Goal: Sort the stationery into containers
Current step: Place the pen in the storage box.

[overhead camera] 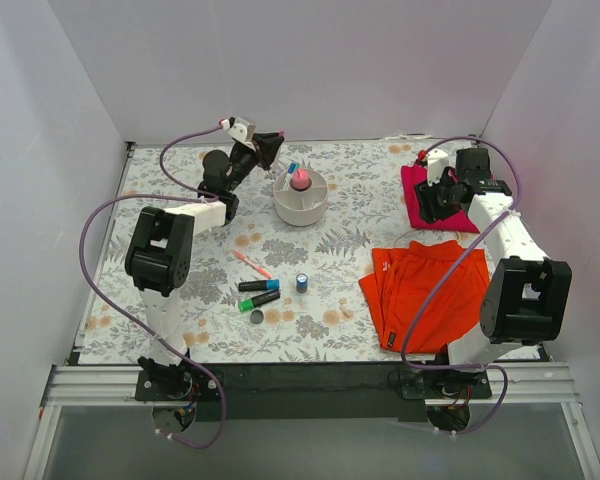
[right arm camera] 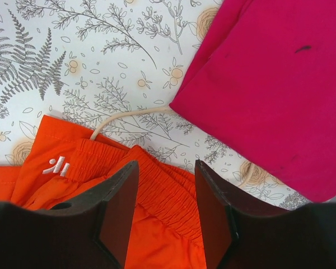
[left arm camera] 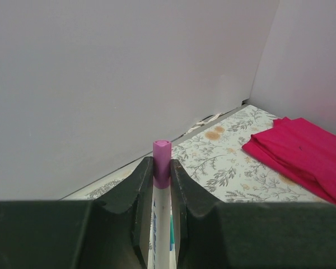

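My left gripper is raised at the back, just left of the round off-white bowl, and is shut on a thin white pen with a purple cap. A pink-capped bottle stands in the bowl. An orange-pink pen, a blue-capped black marker, a green-capped black marker and a small blue cylinder lie on the mat. My right gripper is open and empty above the cloths; it also shows in the right wrist view.
A folded magenta cloth lies at the back right. A folded orange cloth with a white cord lies at the right front. A small dark round cap sits by the markers. White walls enclose the mat.
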Robot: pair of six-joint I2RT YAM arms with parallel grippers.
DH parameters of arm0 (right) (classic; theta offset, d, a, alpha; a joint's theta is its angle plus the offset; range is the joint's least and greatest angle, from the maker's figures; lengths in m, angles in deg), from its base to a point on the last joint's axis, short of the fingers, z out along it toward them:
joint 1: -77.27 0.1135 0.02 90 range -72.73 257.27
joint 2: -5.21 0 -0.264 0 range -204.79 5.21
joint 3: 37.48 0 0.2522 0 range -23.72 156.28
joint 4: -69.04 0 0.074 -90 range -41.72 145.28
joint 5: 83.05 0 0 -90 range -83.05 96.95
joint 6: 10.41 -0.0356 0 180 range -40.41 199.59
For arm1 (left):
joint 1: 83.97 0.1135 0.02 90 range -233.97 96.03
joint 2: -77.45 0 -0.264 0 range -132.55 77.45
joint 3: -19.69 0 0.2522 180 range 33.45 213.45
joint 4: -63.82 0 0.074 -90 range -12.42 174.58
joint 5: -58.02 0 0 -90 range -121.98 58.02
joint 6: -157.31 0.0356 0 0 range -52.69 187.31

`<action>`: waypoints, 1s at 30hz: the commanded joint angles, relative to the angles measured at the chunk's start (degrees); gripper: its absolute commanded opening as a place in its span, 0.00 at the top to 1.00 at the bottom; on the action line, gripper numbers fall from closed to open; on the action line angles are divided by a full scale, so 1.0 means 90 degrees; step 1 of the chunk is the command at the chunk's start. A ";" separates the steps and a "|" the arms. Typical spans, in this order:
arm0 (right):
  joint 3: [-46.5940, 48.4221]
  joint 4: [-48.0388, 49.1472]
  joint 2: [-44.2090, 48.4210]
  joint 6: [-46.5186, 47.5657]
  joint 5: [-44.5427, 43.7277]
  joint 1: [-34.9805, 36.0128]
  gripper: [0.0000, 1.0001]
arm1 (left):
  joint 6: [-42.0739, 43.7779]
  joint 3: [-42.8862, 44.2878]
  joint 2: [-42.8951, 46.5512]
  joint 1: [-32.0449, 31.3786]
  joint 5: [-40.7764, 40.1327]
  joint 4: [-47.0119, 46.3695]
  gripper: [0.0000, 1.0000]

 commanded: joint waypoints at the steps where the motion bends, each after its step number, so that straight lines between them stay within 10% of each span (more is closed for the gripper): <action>1: 0.0273 -0.0090 -0.0029 -0.0081 -0.0032 0.0040 0.47 | -0.0146 0.0227 -0.0220 0.0060 0.0034 -0.0338 1.00; 30: 0.0263 -0.0012 -0.0244 -0.0188 0.0143 0.0049 0.47 | -0.0566 0.0355 -0.0640 -0.0145 0.0797 -0.0181 1.00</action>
